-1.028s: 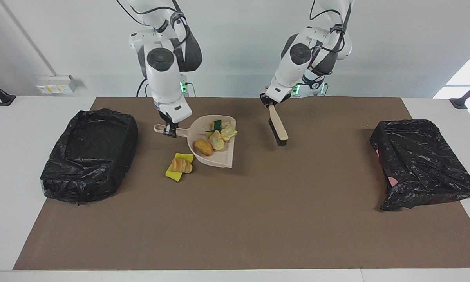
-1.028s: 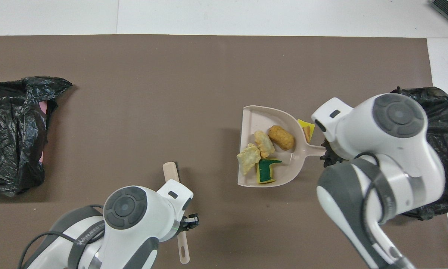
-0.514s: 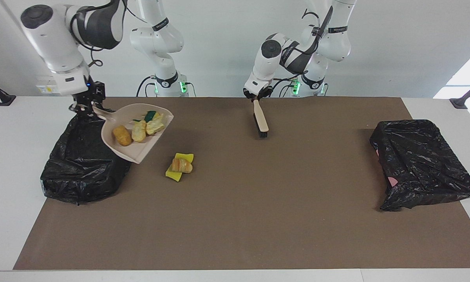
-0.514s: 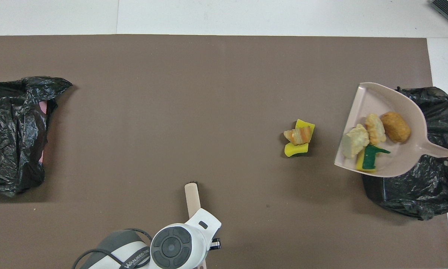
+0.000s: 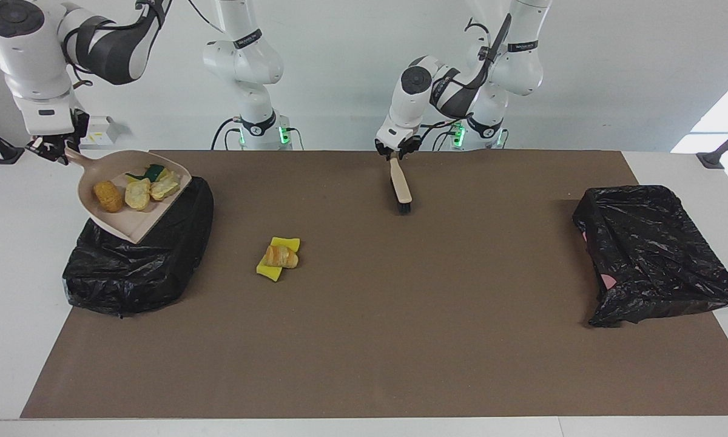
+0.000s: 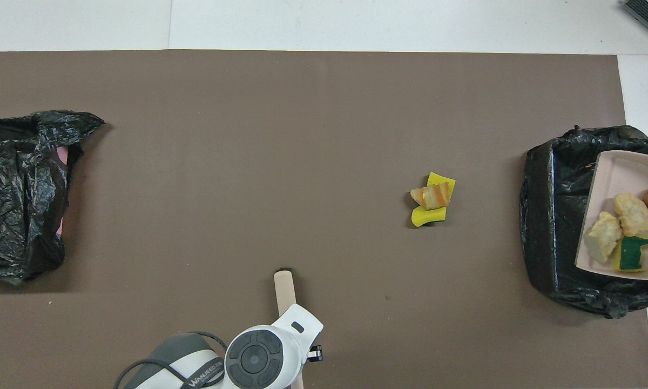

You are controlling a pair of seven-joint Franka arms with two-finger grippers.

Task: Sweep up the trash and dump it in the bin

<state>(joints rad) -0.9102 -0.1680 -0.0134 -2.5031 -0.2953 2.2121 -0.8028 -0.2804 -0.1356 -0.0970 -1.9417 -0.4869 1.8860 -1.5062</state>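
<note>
My right gripper point(image 5: 53, 145) is shut on the handle of the beige dustpan point(image 5: 128, 222), which it holds in the air, tilted, over the black-lined bin point(image 5: 127, 276) at the right arm's end of the table. In the pan lie pieces of trash: a brown lump point(image 5: 107, 195), two pale lumps point(image 5: 138, 194) and a green-sided sponge bit point(image 5: 153, 172). More trash, a pastry on a yellow sponge point(image 5: 278, 257), lies on the mat. My left gripper point(image 5: 394, 152) is at the handle of the beige brush point(image 5: 401, 185), whose bristle end rests on the mat. The overhead view shows the dustpan point(image 6: 621, 178) over the bin point(image 6: 545, 216).
A second bin wrapped in a crumpled black bag point(image 5: 649, 249) stands at the left arm's end of the table. The brown mat point(image 5: 400, 334) covers most of the table.
My right arm has lifted the loaded dustpan off the mat and carried it over the bin at its end. The left arm has drawn the brush a little toward the robots.
</note>
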